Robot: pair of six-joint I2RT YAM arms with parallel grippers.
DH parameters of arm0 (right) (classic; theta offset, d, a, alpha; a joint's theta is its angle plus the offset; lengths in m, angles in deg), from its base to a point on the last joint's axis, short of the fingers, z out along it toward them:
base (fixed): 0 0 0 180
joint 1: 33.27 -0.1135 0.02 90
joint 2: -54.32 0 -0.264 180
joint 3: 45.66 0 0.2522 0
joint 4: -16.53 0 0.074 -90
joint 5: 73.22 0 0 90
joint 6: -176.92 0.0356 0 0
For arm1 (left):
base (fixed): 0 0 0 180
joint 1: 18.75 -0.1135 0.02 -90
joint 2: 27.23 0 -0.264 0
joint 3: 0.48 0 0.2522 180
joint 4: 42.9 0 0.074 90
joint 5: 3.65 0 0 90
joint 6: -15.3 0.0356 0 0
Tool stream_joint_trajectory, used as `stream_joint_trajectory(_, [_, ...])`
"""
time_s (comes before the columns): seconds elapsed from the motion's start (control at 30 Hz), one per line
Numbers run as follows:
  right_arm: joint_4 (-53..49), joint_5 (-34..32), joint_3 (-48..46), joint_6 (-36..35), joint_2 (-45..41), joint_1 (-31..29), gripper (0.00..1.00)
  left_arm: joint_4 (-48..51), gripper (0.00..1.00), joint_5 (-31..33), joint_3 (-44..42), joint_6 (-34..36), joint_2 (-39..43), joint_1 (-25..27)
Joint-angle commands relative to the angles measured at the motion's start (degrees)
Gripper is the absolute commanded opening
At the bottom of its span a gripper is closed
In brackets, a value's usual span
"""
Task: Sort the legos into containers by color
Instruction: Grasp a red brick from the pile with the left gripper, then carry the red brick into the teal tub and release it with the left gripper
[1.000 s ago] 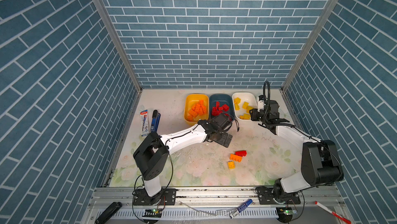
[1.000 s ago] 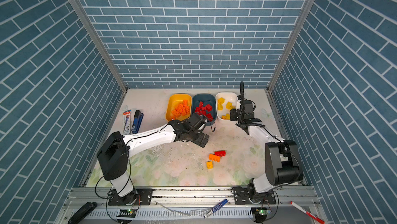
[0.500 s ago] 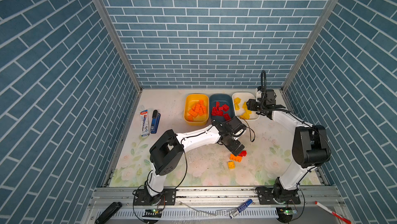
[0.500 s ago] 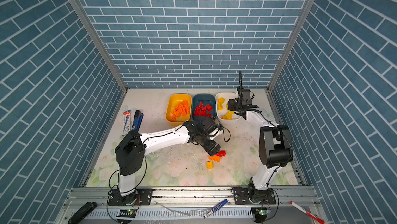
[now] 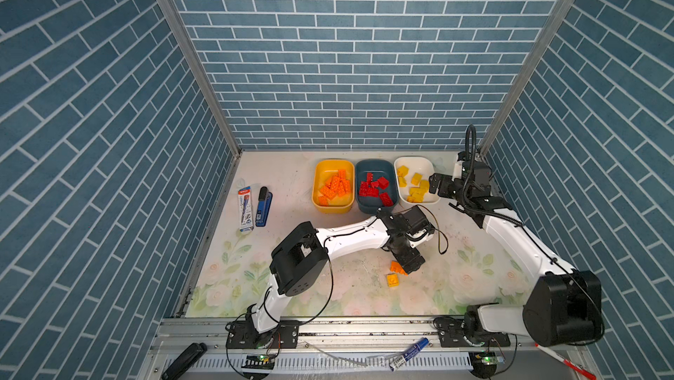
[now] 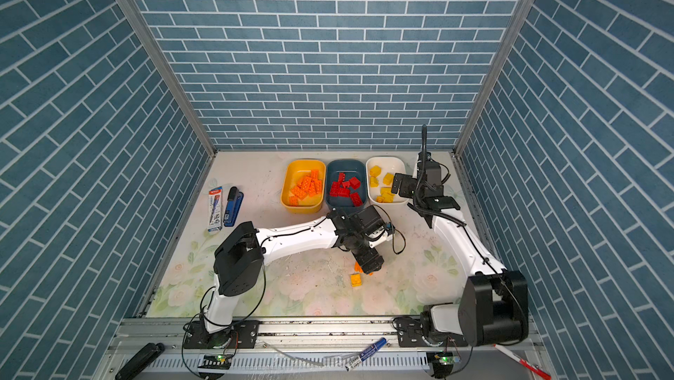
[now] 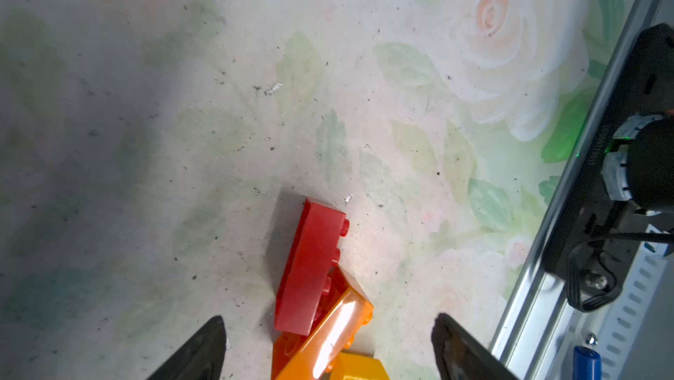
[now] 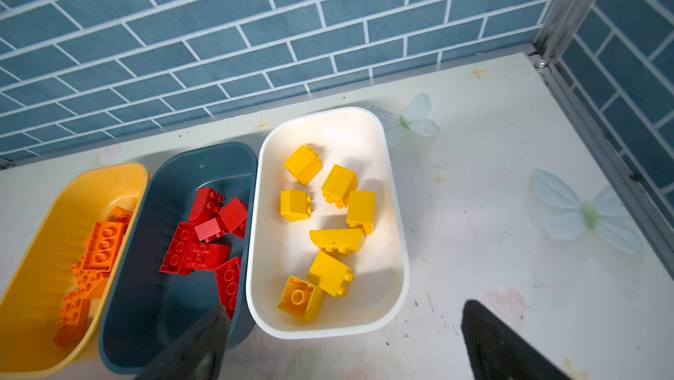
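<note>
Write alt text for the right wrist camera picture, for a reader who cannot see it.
Three tubs sit side by side on a pale table by a blue brick wall: a white tub with seven yellow bricks, a dark teal tub with red bricks, a yellow tub with orange bricks. The right claw is open and empty.

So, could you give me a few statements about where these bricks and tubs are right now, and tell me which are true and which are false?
1. The white tub holds only yellow bricks. True.
2. The red bricks lie in the yellow tub. False: they lie in the teal tub; the yellow tub holds orange bricks.
3. A loose red brick lies on the table against a loose orange brick. True.
4. The right gripper holds a yellow brick. False: its jaws are open and empty.
5. The blue stapler sits in a tub. False: it lies on the table.
</note>
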Motion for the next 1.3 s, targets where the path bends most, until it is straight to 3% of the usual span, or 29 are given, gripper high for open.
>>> stream_joint_trajectory(0.0, [-3.6, -2.8, -3.9, 2.6, -4.3, 0.0, 0.99, 3.0, 0.85, 2.6, 2.8, 1.6, -2.6, 0.5])
stream_joint_trajectory(0.13, [-3.4, -2.3, -7.6, 3.5, -8.9, 0.1, 0.99, 3.5, 0.78, 5.4, 5.3, 1.9, -5.3, 0.4])
stream_joint_trajectory(0.33, [1.2, 1.5, -11.4, 4.0, -13.8, 0.1, 0.98, 4.6, 0.7, 3.4, 9.5, 2.4, -9.5, 0.4])
stream_joint_trajectory(0.7, [-0.1, 1.0, -11.3, 2.4, -15.1, 0.0, 0.98, 6.2, 0.54, 2.2, 13.5, 2.5, -14.6, 0.5])
stream_joint_trajectory(0.97, [-0.8, 0.9, -11.2, 2.9, -14.6, 0.1, 0.99, 2.7, 0.33, 6.2, 10.9, 0.4, -13.2, 0.2])
stream_joint_trajectory(1.27, [0.7, 4.9, -12.1, 2.4, -14.6, 0.0, 0.98, -5.0, 0.25, 5.5, 4.1, -4.2, -5.7, -3.4])
